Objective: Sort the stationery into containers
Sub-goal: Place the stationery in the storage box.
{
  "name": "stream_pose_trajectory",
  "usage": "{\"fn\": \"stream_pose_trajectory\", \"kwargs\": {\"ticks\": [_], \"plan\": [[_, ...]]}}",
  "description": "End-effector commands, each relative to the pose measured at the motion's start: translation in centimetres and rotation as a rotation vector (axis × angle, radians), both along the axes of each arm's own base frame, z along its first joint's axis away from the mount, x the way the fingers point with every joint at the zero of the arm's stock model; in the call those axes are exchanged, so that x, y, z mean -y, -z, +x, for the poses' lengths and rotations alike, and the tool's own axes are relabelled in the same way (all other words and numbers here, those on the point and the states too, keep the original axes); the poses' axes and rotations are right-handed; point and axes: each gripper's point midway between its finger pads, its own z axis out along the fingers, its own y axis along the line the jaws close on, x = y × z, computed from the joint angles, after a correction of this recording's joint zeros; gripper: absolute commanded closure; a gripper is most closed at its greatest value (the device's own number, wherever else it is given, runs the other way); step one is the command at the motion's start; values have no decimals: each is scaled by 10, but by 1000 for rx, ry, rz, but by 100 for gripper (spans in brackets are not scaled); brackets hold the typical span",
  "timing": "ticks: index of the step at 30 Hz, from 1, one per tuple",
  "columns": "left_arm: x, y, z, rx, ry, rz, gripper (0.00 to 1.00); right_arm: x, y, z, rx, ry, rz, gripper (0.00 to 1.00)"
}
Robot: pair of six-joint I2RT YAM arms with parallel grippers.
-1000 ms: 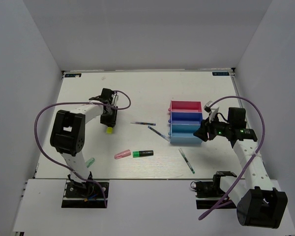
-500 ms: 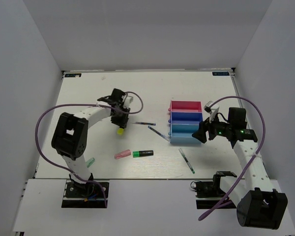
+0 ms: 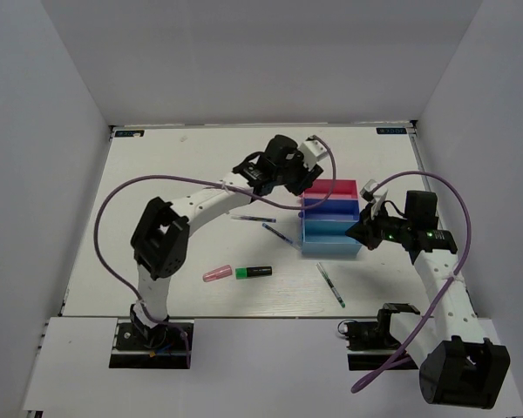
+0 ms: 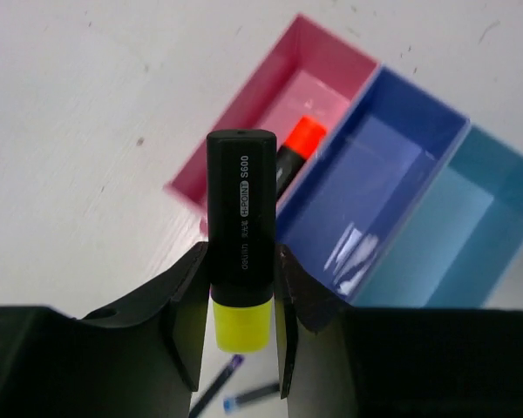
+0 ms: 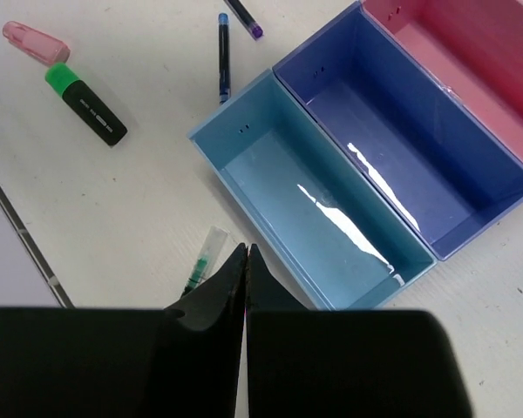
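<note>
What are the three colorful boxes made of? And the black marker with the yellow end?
The boxes look like glossy plastic: thin smooth walls, bright glare streaks on their floors. The marker is probably hard plastic too: smooth black barrel with printed white lettering, yellow end slightly duller.

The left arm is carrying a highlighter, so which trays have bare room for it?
The purple-blue tray and light blue tray are empty. The pink tray already holds an orange highlighter. Left of the trays, pens crowd the table.
</note>
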Motion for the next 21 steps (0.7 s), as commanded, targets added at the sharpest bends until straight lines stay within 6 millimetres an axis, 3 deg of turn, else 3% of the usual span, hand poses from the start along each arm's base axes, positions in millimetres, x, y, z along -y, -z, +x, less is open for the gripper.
{"fn": "stream_pose_trajectory", "kwargs": {"ticks": [1,2,3,4,5,6,7,9,16,21], "plan": [[35,-20,20,76,45,-126,100,-3,-6,-1,56,-32,9,100],[43,-16,25,79,54,-144,100,-2,-6,0,69,-33,8,100],[54,-29,30,119,76,-206,100,-2,-7,0,82,-35,6,100],[59,-33,31,123,79,-229,100,-2,-6,-1,94,-39,3,100],[65,-25,38,133,76,-239,100,-3,-6,0,102,-41,0,100],[70,-34,42,148,75,-258,100,-2,-7,-1,118,-43,-3,100],[74,-25,48,138,63,-260,100,-2,-6,0,130,-45,-7,100],[79,-30,53,157,61,-296,100,-2,-6,-1,140,-50,-10,100],[92,-6,65,121,51,-300,100,-2,-4,-1,148,-59,-18,100],[88,13,73,96,11,-277,82,-1,-6,0,143,-49,-18,99]]}}
